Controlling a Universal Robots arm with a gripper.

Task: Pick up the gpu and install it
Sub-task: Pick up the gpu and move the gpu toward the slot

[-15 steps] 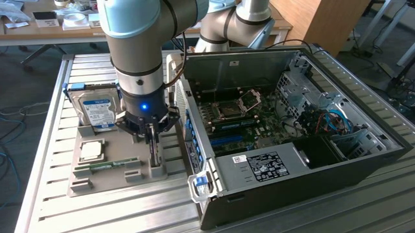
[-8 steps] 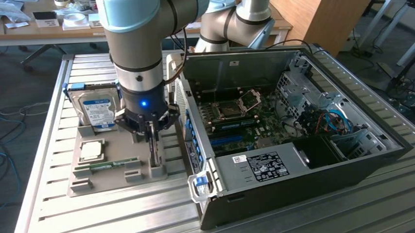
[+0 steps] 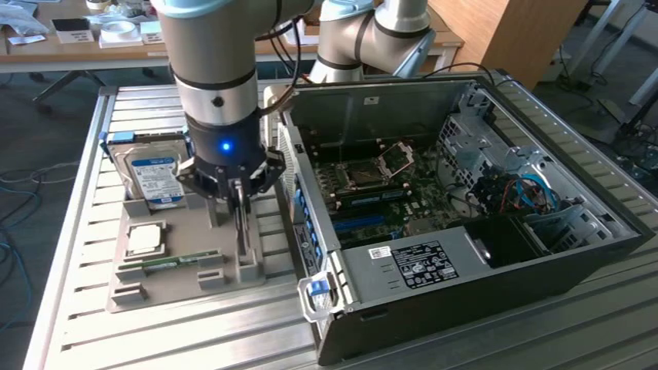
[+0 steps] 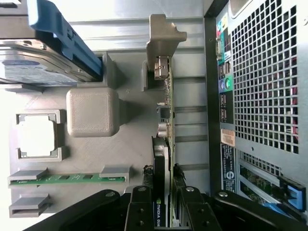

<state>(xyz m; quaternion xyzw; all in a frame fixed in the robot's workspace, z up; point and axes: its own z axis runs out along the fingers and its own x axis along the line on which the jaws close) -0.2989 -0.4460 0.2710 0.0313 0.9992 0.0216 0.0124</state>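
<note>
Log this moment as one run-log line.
phase: pick up | gripper: shut on gpu | gpu: on edge in gripper, just lifted out of grey holder | computer case: open, gpu not installed

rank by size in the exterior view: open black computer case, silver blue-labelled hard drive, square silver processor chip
1. computer case
2. hard drive
3. processor chip, clearly smallest
</note>
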